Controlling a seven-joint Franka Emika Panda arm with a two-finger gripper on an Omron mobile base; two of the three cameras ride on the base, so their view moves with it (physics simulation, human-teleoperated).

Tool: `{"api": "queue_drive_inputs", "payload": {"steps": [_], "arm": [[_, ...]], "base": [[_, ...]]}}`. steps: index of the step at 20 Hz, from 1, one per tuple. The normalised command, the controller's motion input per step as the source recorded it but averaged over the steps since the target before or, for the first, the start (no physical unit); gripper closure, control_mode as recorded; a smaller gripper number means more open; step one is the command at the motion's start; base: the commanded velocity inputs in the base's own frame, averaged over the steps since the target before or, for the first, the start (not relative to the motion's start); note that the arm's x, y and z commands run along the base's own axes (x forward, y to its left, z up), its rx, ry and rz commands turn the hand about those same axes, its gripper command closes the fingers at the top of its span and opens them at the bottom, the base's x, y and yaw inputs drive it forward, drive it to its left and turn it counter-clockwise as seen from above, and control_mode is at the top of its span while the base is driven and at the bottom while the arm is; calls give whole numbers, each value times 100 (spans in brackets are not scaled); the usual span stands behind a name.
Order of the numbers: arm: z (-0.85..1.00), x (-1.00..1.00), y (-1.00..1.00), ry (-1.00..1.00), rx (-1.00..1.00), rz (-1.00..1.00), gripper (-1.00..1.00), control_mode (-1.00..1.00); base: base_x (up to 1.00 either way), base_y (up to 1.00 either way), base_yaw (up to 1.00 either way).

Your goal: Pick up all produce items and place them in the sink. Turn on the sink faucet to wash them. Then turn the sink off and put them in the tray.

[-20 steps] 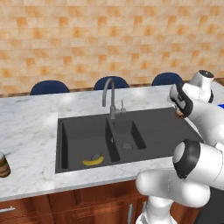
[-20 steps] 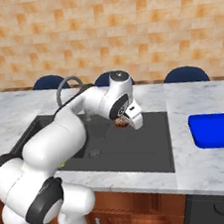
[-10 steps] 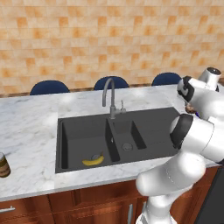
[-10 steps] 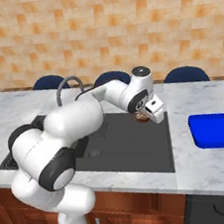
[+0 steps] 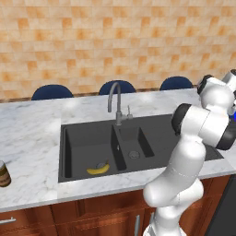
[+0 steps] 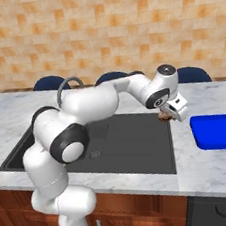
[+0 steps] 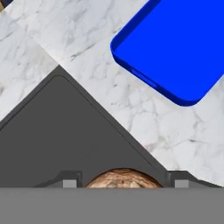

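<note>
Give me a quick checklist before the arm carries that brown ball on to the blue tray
1. brown ball between the fingers of the gripper: ok.
2. blue tray has bare room for it: ok.
3. Gripper over the tray: not ok, it hangs above the edge of the sink.
4. banana out of the sink: not ok, it lies in the left basin.
5. faucet off: ok.

Kitchen: marble counter [image 5: 32,138], dark double-basin sink [image 5: 87,143] with gooseneck faucet [image 5: 115,99], tan tiled wall [image 5: 92,41], wood cabinets [image 5: 69,216] below.
</note>
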Motion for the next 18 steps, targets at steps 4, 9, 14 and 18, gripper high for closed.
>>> {"api": "queue_drive_inputs", "payload": {"steps": [4,9,14,18], "arm": [[-22,16,-63,3,-4,-2,100,-100],[-33,5,-48,0,-10,-3,100,-100],[-15,9,-45,0,-12,-3,100,-100],[-24,12,-31,9,-7,-1,100,-100]], "base": [[0,0,0],[0,0,0],[0,0,0],[0,0,0]]}}
